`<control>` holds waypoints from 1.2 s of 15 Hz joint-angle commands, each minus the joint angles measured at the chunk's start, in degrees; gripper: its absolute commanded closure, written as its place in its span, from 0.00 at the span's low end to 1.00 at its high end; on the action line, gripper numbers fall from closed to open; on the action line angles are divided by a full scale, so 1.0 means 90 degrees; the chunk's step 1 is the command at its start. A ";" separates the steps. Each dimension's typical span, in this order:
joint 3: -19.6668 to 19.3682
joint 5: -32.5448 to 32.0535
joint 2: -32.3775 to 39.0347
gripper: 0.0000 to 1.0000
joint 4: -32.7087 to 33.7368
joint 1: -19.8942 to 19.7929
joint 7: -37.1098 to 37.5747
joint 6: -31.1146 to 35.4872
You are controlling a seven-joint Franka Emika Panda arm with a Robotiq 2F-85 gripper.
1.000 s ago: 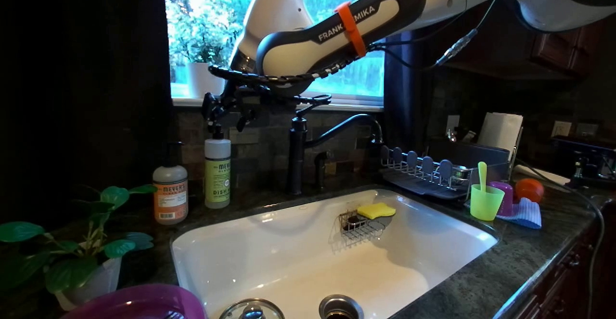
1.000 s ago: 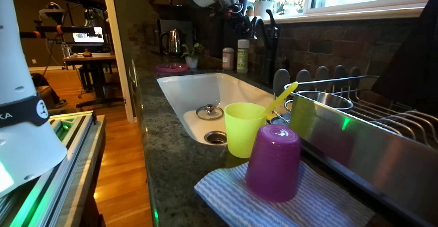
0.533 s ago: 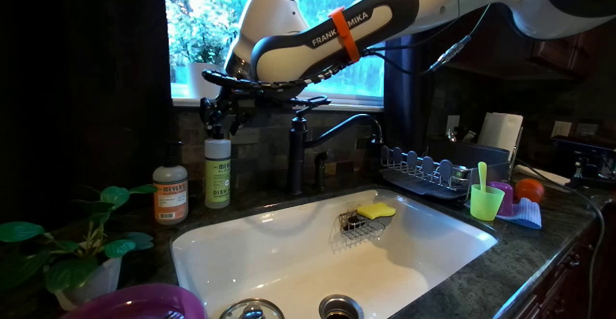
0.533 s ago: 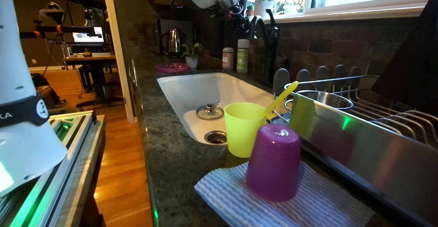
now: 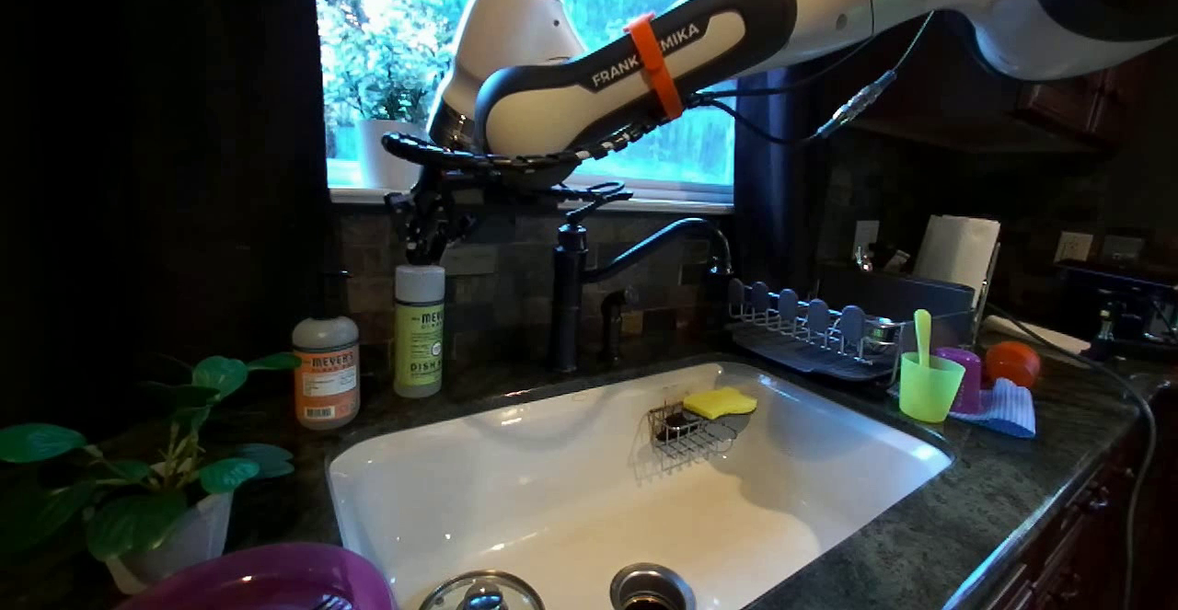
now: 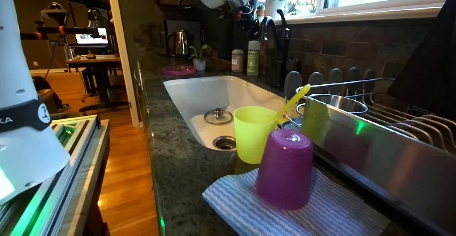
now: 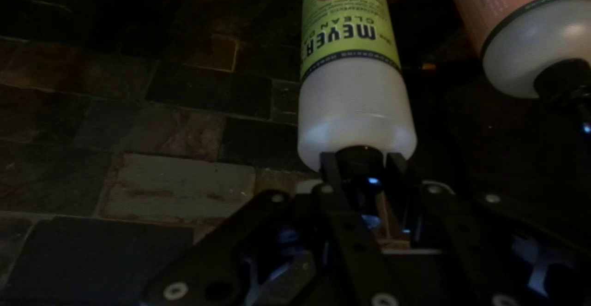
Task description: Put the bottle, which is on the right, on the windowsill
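The bottle [image 5: 419, 343], slim with a yellow-green label and a pale upper part, stands upright on the dark countertop, right of the orange-brown one. My gripper [image 5: 426, 256] hangs over it, pointing down. In the wrist view the gripper [image 7: 362, 163] is shut on the bottle's black pump neck, one finger on each side, just above the pale shoulder of the bottle [image 7: 351, 33]. The pump top is mostly hidden among the dark fingers. Above and behind, the pale windowsill [image 5: 663, 205] runs under the window; an exterior view also shows the windowsill [image 6: 363, 16] at length.
The orange-brown soap bottle [image 5: 327, 375] stands close by. A black faucet [image 5: 571, 297] rises beside the gripper, behind the white sink [image 5: 552, 490]. A white plant pot [image 5: 382, 150] occupies the sill's end. The dish rack [image 5: 819, 334] is across the sink.
My gripper came down a little and its jaws closed from wide apart onto the bottle's neck. The bottle shifted very slightly sideways, towards the faucet.
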 commanded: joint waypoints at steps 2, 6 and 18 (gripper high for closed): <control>0.0005 -0.0015 0.0103 0.93 0.0231 0.0031 -0.0070 -0.0167; 0.0055 0.0027 0.0090 0.93 0.0232 0.0006 -0.0160 -0.0213; 0.0047 0.0006 -0.0176 0.93 0.0028 0.0032 -0.0142 -0.0161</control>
